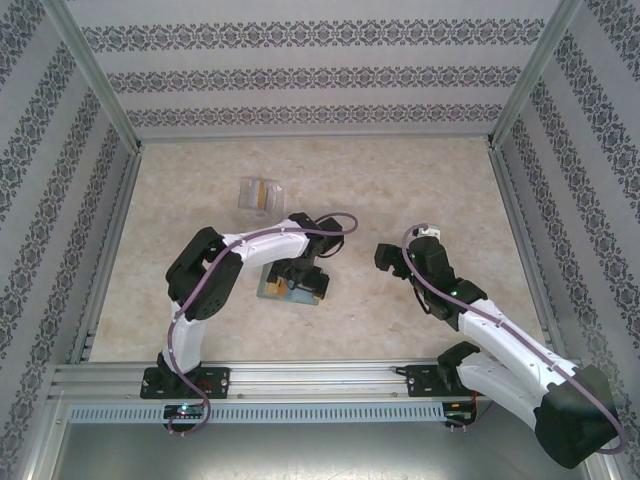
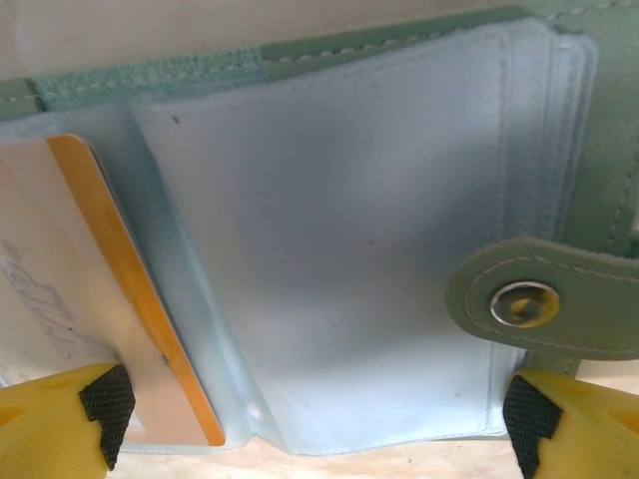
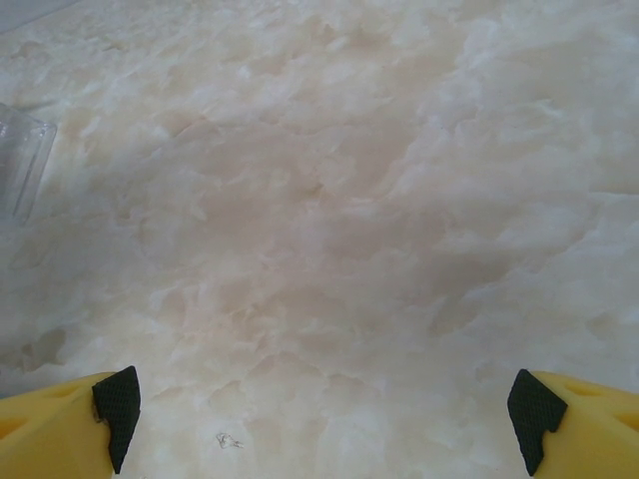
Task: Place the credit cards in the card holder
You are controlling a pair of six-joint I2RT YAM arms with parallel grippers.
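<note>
Lying open like a book a little left of centre in the overhead view, the card holder [image 1: 272,287] rests flat on the pale, marble-patterned surface [image 1: 420,180], partly covered by the left arm's wrist. From the left wrist camera its makeup is plain: a sage-green stitched cover [image 2: 599,150] running along the top and right of the frame, and a stack of soft, translucent blue-tinted sleeves [image 2: 339,249] with rounded corners filling the middle. A green strap tab [image 2: 579,299] with a round metal snap [image 2: 523,303] sits at the right. At the lower left a thin, stiff credit card [image 2: 70,289], pale with an orange band along one edge, lies in the holder with that orange edge under a sleeve; whether the whole card is pocketed I cannot tell. The left jaws are spread wide, their yellow fingers [image 2: 40,429] with black pads at the bottom corners on either side of the holder, grasping nothing. Well apart from the holder, toward the upper left, a clear plastic stand [image 1: 260,192] sits on the surface with something orange and pale inside it. The right jaws, right of centre, are likewise spread, their fingers [image 3: 589,424] over bare mottled surface; an edge of the clear stand [image 3: 22,165] shows at that wrist view's upper left.
</note>
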